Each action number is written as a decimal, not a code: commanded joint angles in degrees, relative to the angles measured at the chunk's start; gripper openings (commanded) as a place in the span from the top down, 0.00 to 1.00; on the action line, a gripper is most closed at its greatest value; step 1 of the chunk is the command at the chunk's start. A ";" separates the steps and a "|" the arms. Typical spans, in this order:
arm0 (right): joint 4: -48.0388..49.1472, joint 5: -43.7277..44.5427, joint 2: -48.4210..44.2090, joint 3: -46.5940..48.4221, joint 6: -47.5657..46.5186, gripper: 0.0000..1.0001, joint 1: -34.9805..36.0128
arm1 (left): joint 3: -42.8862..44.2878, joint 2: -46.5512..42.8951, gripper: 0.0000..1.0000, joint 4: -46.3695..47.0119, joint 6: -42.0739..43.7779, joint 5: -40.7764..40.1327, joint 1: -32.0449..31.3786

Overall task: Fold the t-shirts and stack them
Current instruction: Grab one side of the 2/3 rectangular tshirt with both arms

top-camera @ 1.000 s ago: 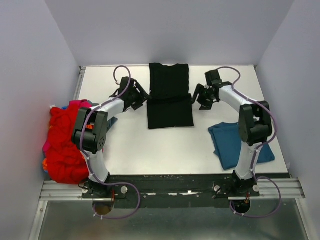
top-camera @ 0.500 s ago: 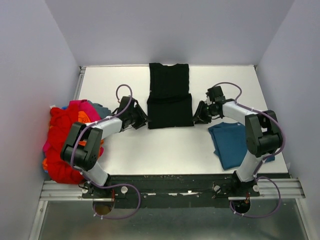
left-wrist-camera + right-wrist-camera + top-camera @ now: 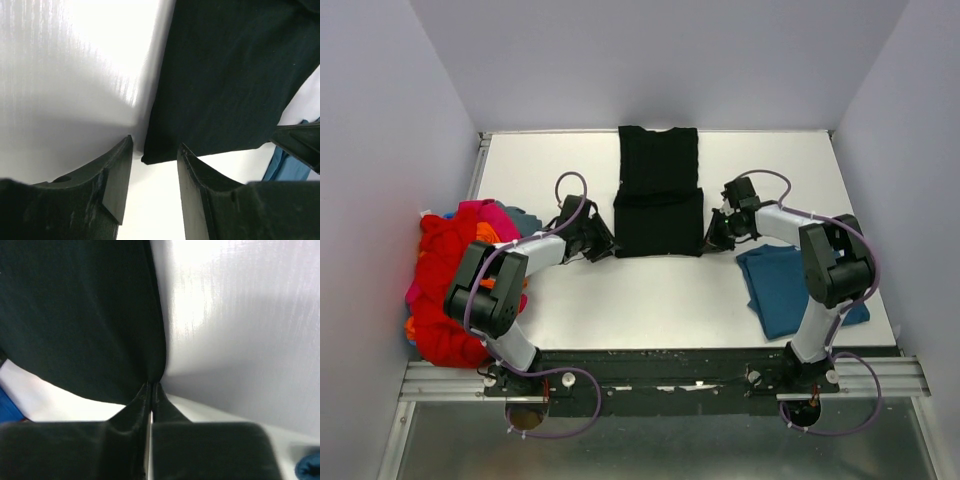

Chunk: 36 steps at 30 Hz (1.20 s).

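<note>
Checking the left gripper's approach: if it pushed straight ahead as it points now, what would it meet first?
Probably the black t-shirt, its near corner just ahead of the left gripper.

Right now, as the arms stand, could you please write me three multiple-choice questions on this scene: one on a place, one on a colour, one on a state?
1. Where on the table does the teal-blue t-shirt lie?
A. on its near right part
B. at its far edge
C. at its left edge

2. What colour is the t-shirt in the middle of the table?
A. orange
B. pink
C. black

3. In what state is the right gripper?
A. wide open above bare table
B. shut on the edge of the black t-shirt
C. holding the teal-blue t-shirt

Answers: 1 A, the top view shows it at the near right. 2 C, the cloth lying mid-table is black. 3 B, the right wrist view shows the fingers pinched together on black cloth.
</note>
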 commanded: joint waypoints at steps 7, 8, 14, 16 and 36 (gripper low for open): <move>-1.28 2.38 -3.78 -3.90 -0.89 0.99 0.50 | 2.21 0.09 0.52 -9.44 5.92 -0.88 -0.58; -1.28 2.12 -3.78 -3.99 -1.06 0.99 0.50 | 1.95 0.18 0.53 -8.83 5.75 -0.71 -0.58; -0.75 1.68 -3.78 -4.69 -0.89 0.99 0.58 | 1.68 3.78 0.62 -4.61 4.26 1.49 -1.19; -0.84 1.59 -4.04 -4.87 -0.71 0.99 0.58 | 1.94 4.75 0.68 -4.34 4.17 2.45 -1.19; -6.99 -2.53 -27.85 -16.28 -1.94 0.99 0.67 | -5.08 -21.78 1.00 -17.79 6.89 -0.01 -3.21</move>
